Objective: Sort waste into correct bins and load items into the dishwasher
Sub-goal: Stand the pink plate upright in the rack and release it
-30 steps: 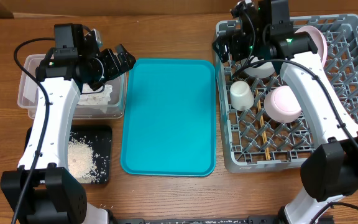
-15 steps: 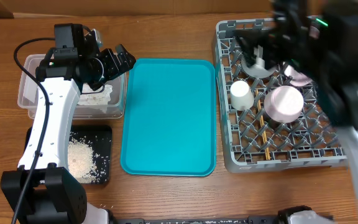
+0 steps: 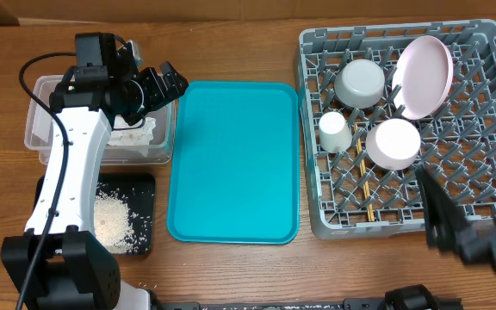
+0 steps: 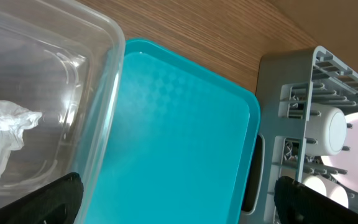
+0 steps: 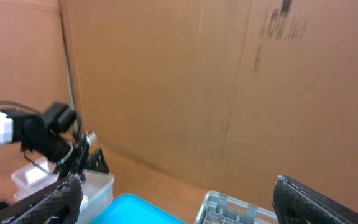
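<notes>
**Clerk:** As regards the surface and the room, what is entered?

**Keeper:** Surface: wooden table (image 3: 231,43), brown, grain running left to right. Room: brown cardboard wall (image 5: 166,74) beyond the far edge (dark print on one panel, too blurred to read).

**Clerk:** Standing on it?

**Keeper:** Centre: teal tray (image 3: 233,164). Far left: clear tub (image 3: 37,129), crumpled white tissue (image 3: 136,133) inside. Near left: black tray (image 3: 145,185), white rice grains (image 3: 113,220) inside. Right: grey dish rack (image 3: 306,172), holding a pink plate (image 3: 424,77) on edge at the far side, a grey-blue bowl (image 3: 360,82), a white cup (image 3: 334,131), a pink bowl (image 3: 393,143), and chopsticks (image 3: 368,194) on the lattice.

**Clerk:** Grippers?

**Keeper:** Left gripper (image 3: 172,86): fingers spread wide, above the tub's right rim beside the teal tray. Right gripper (image 5: 185,202): fingers likewise wide, facing the cardboard wall; its arm is a blur at near right.
</notes>
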`<action>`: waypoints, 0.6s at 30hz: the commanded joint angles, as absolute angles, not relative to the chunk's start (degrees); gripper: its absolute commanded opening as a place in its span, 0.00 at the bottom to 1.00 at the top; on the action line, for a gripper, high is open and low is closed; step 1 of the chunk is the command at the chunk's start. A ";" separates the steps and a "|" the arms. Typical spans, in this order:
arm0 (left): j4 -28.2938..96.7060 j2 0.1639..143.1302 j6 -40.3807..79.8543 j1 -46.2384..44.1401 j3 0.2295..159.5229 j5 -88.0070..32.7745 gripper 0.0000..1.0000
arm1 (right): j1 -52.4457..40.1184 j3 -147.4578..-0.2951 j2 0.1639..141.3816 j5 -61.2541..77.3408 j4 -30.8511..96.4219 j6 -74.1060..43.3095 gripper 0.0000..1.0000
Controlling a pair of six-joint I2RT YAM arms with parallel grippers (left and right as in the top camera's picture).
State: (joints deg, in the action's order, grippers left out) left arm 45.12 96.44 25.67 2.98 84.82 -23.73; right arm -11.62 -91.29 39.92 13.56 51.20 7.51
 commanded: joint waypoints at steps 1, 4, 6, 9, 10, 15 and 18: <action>45.10 95.98 25.28 2.61 86.32 -23.33 1.00 | -11.51 -80.73 31.14 12.01 48.05 7.51 1.00; 45.12 95.98 25.28 2.61 86.32 -23.31 1.00 | -11.42 -70.57 23.20 12.01 42.68 7.49 1.00; 45.10 95.98 25.28 2.61 86.32 -23.31 1.00 | -10.70 -63.35 18.41 12.03 38.30 7.46 1.00; 45.10 95.98 25.28 2.61 86.32 -23.33 1.00 | -8.78 -52.25 12.01 12.08 30.44 7.42 1.00; 45.10 95.98 25.28 2.61 86.32 -23.33 1.00 | -8.10 -48.56 10.17 12.08 27.46 7.38 1.00; 45.10 95.98 25.28 2.61 86.32 -23.31 1.00 | -6.83 -33.32 4.40 12.12 13.47 7.16 1.00; 45.10 95.98 25.28 2.61 86.32 -23.33 1.00 | -6.76 -26.57 2.04 12.05 6.72 5.91 1.00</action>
State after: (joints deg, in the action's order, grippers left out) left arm 45.15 96.44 25.67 2.98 84.82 -23.70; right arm -7.11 -31.27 4.54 12.60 10.41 7.27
